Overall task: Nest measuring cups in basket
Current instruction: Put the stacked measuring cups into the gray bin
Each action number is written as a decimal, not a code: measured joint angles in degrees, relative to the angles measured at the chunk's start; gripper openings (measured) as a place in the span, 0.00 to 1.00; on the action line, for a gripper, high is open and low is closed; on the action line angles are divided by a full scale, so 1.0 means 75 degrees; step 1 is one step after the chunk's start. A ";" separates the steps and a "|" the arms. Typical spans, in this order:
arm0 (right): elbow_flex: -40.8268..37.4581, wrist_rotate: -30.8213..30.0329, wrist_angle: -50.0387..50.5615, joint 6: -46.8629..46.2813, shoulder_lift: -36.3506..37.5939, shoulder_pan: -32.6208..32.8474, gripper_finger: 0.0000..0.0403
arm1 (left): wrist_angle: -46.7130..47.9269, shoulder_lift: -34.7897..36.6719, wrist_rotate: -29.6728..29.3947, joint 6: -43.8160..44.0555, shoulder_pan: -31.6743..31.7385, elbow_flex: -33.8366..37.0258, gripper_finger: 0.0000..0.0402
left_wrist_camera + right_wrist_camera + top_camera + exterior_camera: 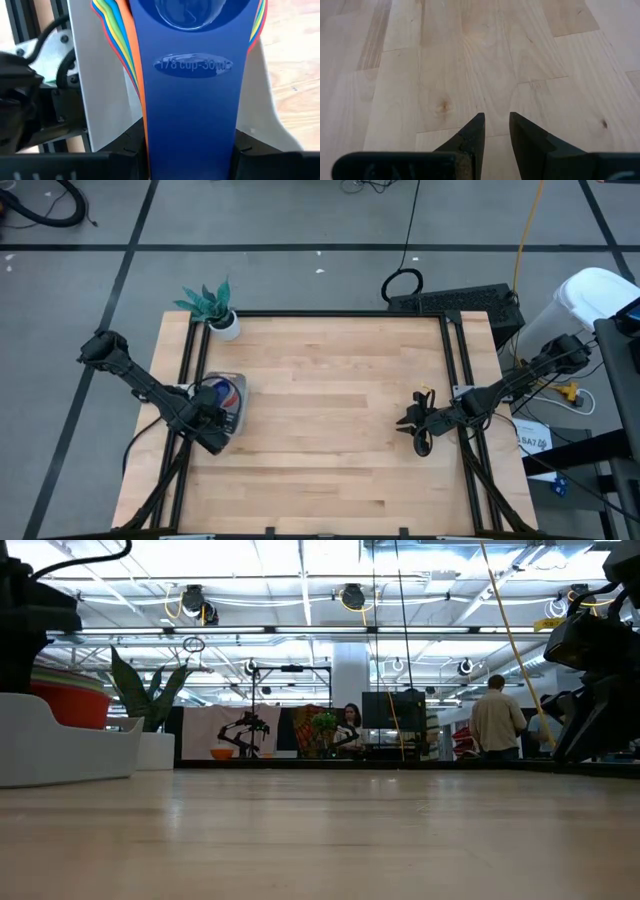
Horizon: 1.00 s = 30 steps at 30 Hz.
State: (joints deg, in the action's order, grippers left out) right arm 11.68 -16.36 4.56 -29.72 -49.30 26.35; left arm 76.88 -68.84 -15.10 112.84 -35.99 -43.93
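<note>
Left claw [190,150] clamps dark blue plastic measuring cup's flat handle [192,100], stacked in pale grey-blue basket [102,85]; right claw [496,131] narrow, empty, above wooden bench [470,60].

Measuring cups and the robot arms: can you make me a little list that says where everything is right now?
measuring cups: nested in one stack, dark blue one on top, with orange, yellow, green, light blue and red edges fanned underneath
basket: at the table's left edge, holding the stack
left gripper: at the basket, fingers on either side of the dark blue handle
right gripper: over bare wood on the right side of the table, a small gap between its fingers, holding nothing
plant pot: white, at the far left corner, with a green plant
</note>
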 joint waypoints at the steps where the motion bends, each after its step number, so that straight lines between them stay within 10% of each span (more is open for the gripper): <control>1: 0.0000 0.0000 0.0002 -0.0001 0.0000 0.0000 0.21 | -0.0089 0.0000 0.0028 0.0030 0.0000 0.0079 0.35; 30: 0.0003 0.0003 -0.0003 0.0083 0.0000 0.0000 0.21 | -0.0623 -0.0199 0.0185 0.0077 0.1169 0.0345 0.35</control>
State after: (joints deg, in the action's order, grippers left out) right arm 11.70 -16.34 4.54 -29.10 -49.30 26.35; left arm 72.21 -70.33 -13.71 113.41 -27.22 -41.34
